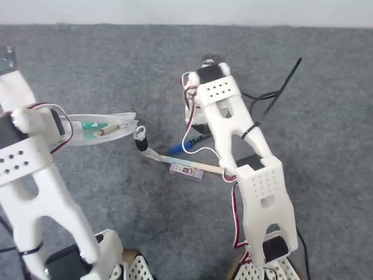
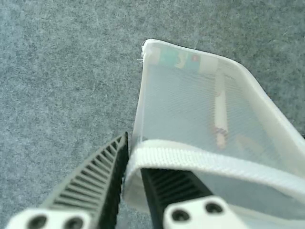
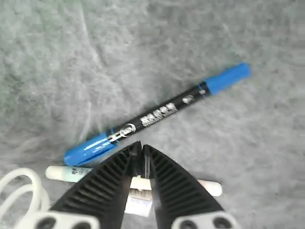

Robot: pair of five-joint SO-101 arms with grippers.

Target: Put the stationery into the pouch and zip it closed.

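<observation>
A white mesh pouch (image 1: 108,127) (image 2: 190,105) is held above the grey carpet, with a white pencil (image 2: 219,112) and a green-labelled item (image 2: 174,57) inside it. My left gripper (image 2: 134,164) is shut on the pouch's webbing rim (image 2: 205,164) at its left end. Close above the carpet, my right gripper (image 3: 142,146) is shut and holds nothing. Its tips sit beside a blue marker (image 3: 157,114) (image 1: 185,146). A white stick (image 1: 183,161) (image 3: 62,172) and a small eraser (image 1: 187,171) (image 3: 138,202) lie just in front of the marker, partly hidden by the fingers.
A small black piece (image 1: 141,141) lies by the pouch's right end. The right arm (image 1: 233,128) and its cables (image 1: 274,96) hang over the marker. Grey carpet (image 1: 116,64) runs out on all sides.
</observation>
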